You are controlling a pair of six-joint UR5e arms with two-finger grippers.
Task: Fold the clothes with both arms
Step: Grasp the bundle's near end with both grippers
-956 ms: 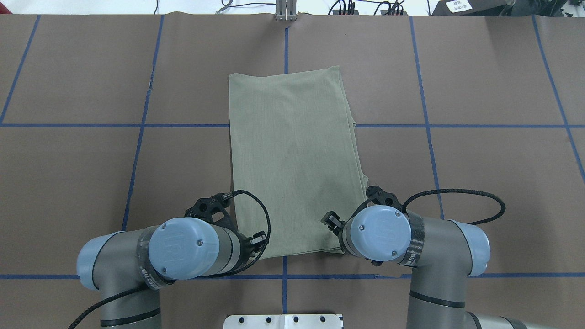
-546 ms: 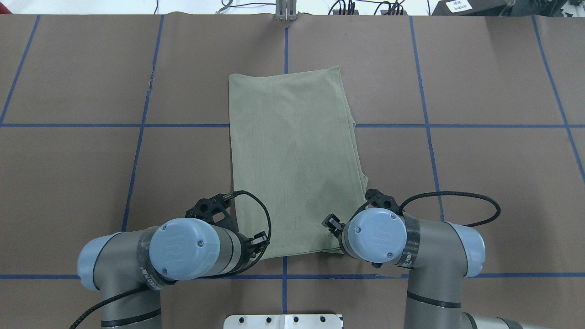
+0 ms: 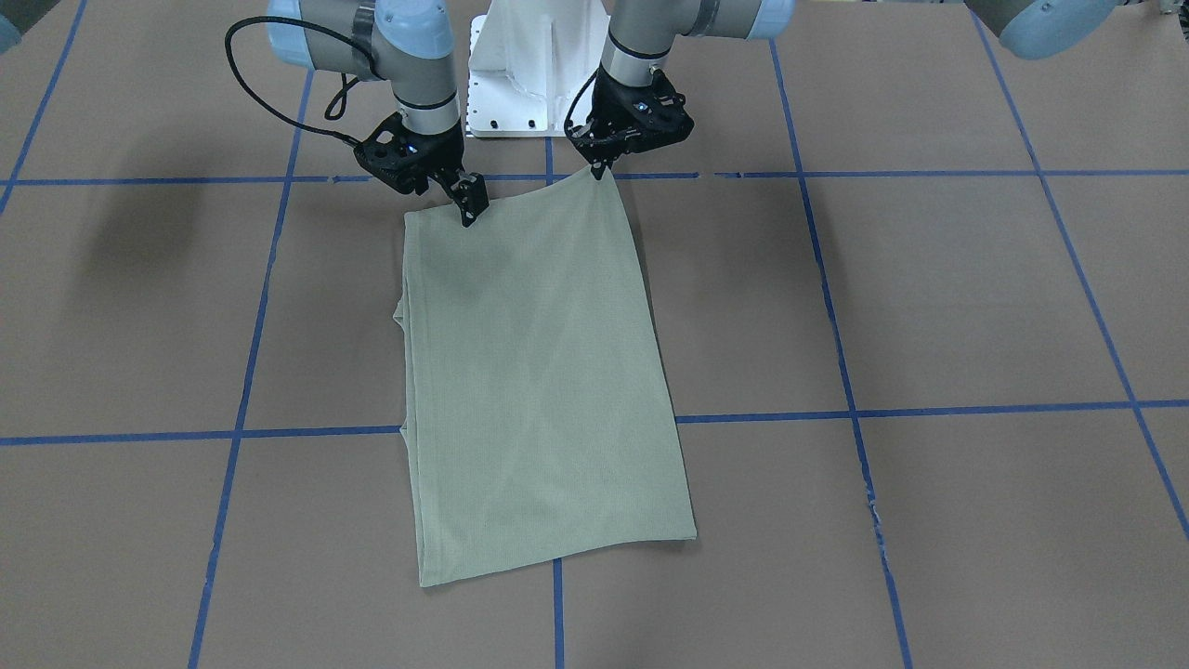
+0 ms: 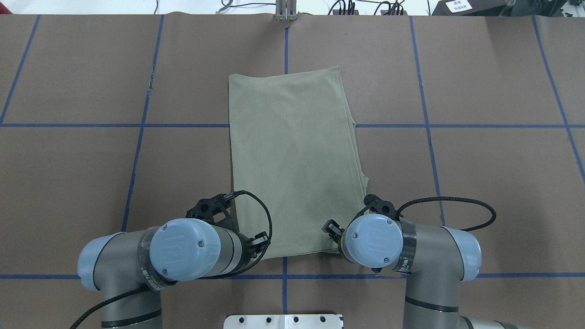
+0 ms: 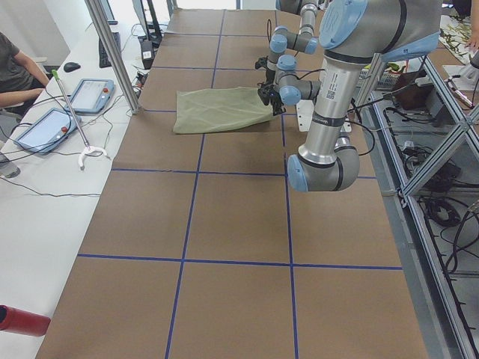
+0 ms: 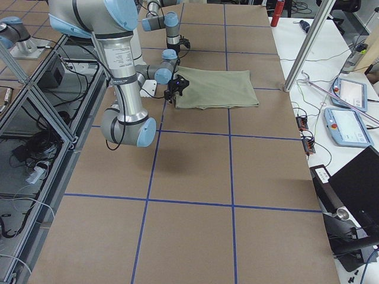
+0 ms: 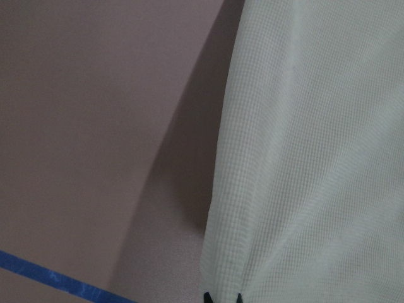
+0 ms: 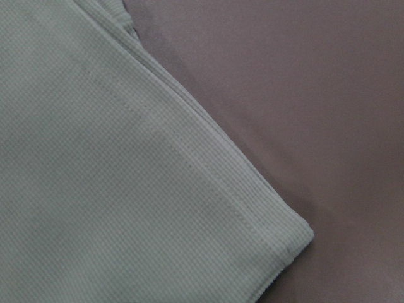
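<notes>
A pale green shirt (image 4: 292,160), folded to a long panel, lies at the counter's (image 4: 480,183) centre. The left end effector (image 3: 594,170) pinches its raised robot-side corner. The right end effector (image 3: 469,209) sits at the other corner, open and not yet gripping. A one-sided lift would likely skew the fold.

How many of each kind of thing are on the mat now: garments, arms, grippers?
Shirt: 1
Arms: 2 (left arm, right arm)
Grippers: 2 (left gripper, right gripper)
Total: 5
</notes>
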